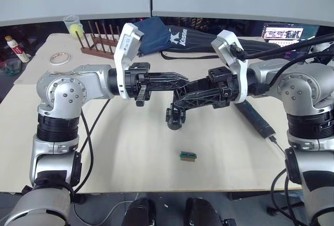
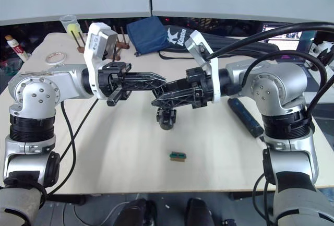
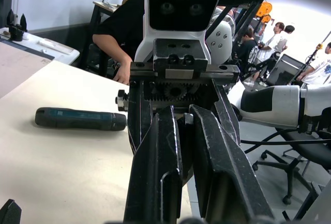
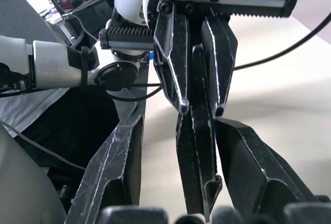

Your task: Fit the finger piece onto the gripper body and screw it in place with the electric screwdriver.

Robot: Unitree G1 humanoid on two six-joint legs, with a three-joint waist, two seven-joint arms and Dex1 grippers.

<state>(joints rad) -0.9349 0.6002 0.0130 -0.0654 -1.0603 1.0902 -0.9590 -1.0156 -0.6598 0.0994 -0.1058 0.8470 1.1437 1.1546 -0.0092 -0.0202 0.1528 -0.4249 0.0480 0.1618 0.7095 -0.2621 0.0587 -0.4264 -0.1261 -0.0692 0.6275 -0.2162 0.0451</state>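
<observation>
My two arms meet fingertip to fingertip above the middle of the table. My left gripper (image 1: 183,78) points right and is shut on a slim black wedge, the finger piece (image 4: 199,167). The wedge sticks out past its tips into the gap of my right gripper (image 1: 175,100), whose fingers (image 4: 121,167) stand half open around it. The gripper body (image 1: 175,118) sits on the table just under the right gripper's tips. The electric screwdriver (image 1: 255,119) lies on the table at the right, under my right forearm.
A small green block (image 1: 188,156) lies near the front edge. At the back are a wooden rack (image 1: 99,42), a tape roll (image 1: 60,59), a blue bag (image 1: 156,35) and a long black bag (image 1: 195,48). People stand beyond the table (image 3: 116,32).
</observation>
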